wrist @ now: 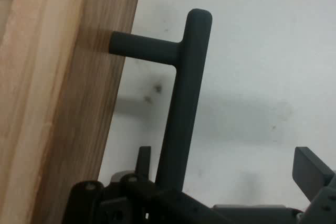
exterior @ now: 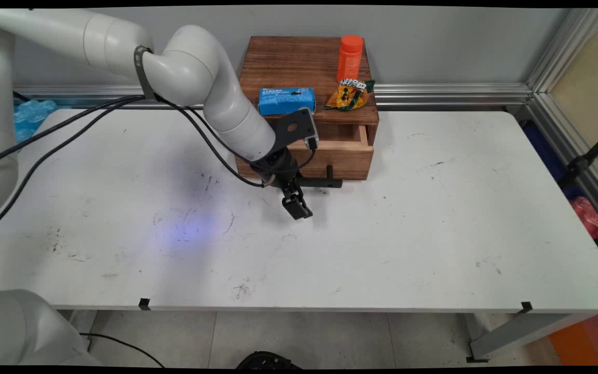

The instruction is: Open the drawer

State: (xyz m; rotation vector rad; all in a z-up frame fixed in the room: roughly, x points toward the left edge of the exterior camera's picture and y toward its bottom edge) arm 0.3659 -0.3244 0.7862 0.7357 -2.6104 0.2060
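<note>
Three items are sitting atop the brown wooden drawer box (exterior: 307, 78): a blue rectangular packet (exterior: 286, 99), an orange cylindrical bottle (exterior: 350, 57) and a yellow-green snack bag (exterior: 351, 94). Its drawer is standing slightly open. The black claw (exterior: 299, 208) is hanging wide beside the dark T-shaped drawer handle (wrist: 181, 103), over the white worktop (exterior: 382, 234).

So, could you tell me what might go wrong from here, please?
The bar of the drawer handle sits near one finger of the open gripper, so closing may grip it unevenly and slip. A hard tug might drag the whole wooden box and topple the upright orange bottle on top.
</note>
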